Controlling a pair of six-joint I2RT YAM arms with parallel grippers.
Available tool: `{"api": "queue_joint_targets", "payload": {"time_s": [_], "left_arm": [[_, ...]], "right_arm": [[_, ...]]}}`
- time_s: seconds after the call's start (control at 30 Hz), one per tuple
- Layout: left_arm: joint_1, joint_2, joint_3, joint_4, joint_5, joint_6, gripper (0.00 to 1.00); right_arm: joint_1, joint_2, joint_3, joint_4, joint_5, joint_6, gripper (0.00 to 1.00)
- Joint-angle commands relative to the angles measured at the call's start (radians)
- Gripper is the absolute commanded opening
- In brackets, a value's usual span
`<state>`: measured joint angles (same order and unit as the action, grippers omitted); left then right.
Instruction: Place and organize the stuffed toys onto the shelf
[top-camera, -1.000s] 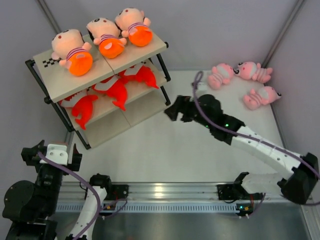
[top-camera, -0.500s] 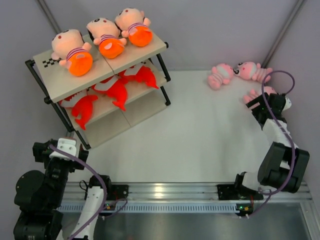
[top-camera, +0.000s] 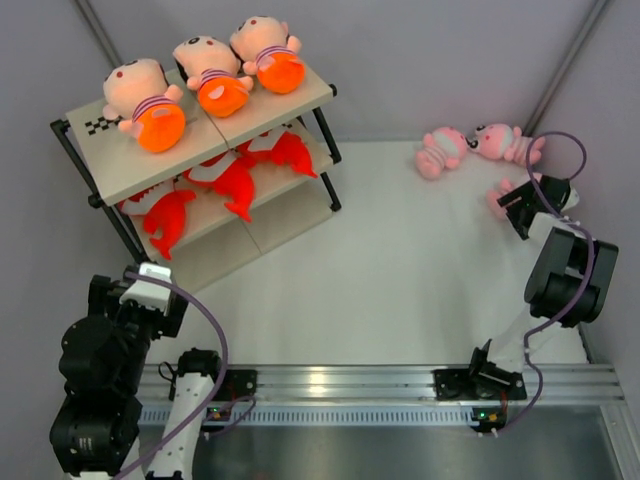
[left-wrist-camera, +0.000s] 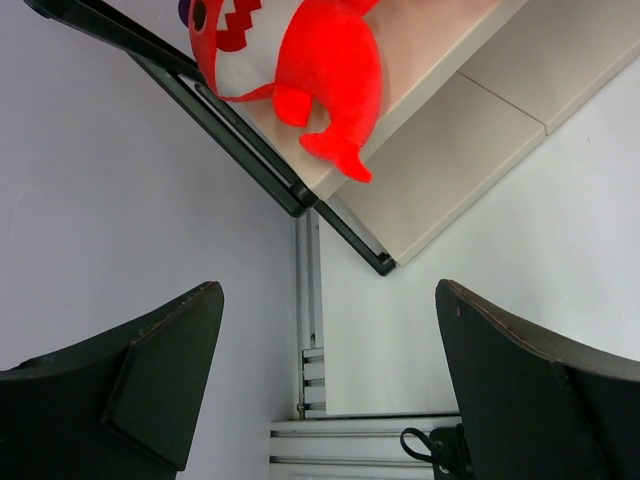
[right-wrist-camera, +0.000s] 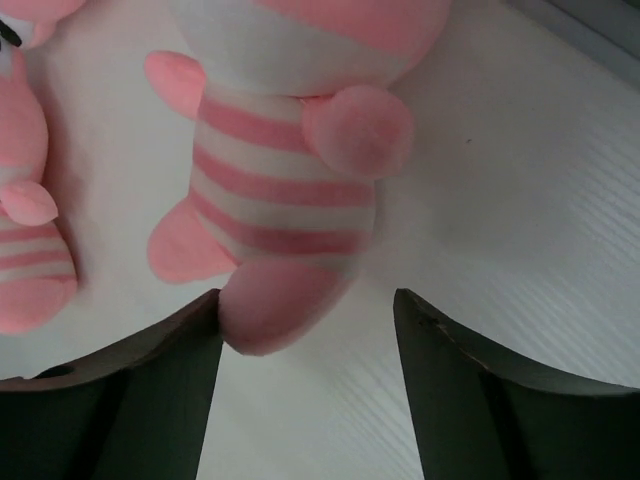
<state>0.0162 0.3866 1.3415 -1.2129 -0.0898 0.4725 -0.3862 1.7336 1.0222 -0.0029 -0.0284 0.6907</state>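
The shelf (top-camera: 150, 170) stands at the far left. Three red fish plush (top-camera: 232, 182) lie on its middle tier; one also shows in the left wrist view (left-wrist-camera: 320, 60). Three pink striped dolls lie at the far right: two side by side (top-camera: 440, 150) (top-camera: 505, 142), and a third (top-camera: 498, 200) partly under my right gripper (top-camera: 522, 207). The right gripper (right-wrist-camera: 305, 300) is open, and this doll's foot (right-wrist-camera: 275, 300) sits between the fingers, touching the left one. My left gripper (top-camera: 135, 292) (left-wrist-camera: 330, 290) is open and empty, near the shelf's front corner.
Three larger peach dolls with orange bottoms (top-camera: 215, 75) fill the shelf's top tier. The bottom board (left-wrist-camera: 470, 140) is bare. An aluminium rail (top-camera: 340, 385) runs along the near edge. A grey wall stands close on the right, next to the dolls.
My right arm has swung from beside the shelf to the far right, down over the nearest pink doll. My left gripper has shifted a little right and down.
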Motion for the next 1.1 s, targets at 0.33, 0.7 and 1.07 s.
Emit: {"api": "queue_joint_targets", "payload": {"time_s": [0.33, 0.7, 1.07], "left_arm": [[0.014, -0.006, -0.022, 0.015, 0.012, 0.012, 0.93], [0.018, -0.008, -0.004, 0.007, 0.035, 0.008, 0.93], [0.018, -0.005, 0.002, 0.006, 0.05, 0.005, 0.93]], "right_arm": [[-0.011, -0.084, 0.018, 0.07, -0.068, -0.074, 0.0], [0.527, -0.362, -0.065, 0.018, -0.39, -0.41, 0.0], [0.954, -0.218, 0.053, -0.105, -0.585, -0.559, 0.0]]}}
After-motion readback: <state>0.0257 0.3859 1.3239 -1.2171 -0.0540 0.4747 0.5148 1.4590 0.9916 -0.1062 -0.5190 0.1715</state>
